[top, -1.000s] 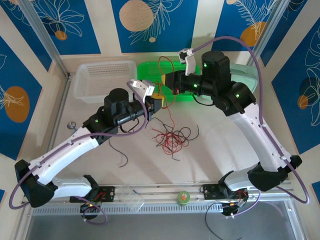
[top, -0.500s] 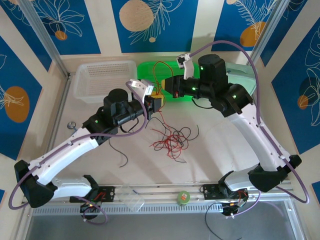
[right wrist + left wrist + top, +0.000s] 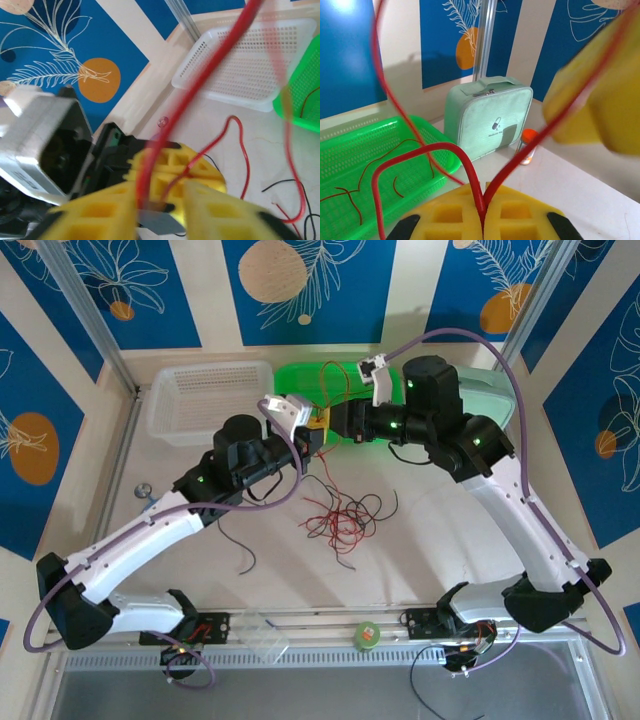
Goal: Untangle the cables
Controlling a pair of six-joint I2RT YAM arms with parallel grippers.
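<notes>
The left arm (image 3: 140,540) and right arm (image 3: 520,518) share one build: white shell links, black joint housings with green indicator lights, and black bases. A purple harness lead (image 3: 460,331) loops alongside each. The left pincer (image 3: 482,217) and right pincer (image 3: 160,206) carry yellow fingers (image 3: 95,215) moulded with square recesses.

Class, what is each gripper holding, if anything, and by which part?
The left gripper pinches a red cable partway along its length, not at an end. The right gripper is open; the cable runs through its gap, unclamped.
</notes>
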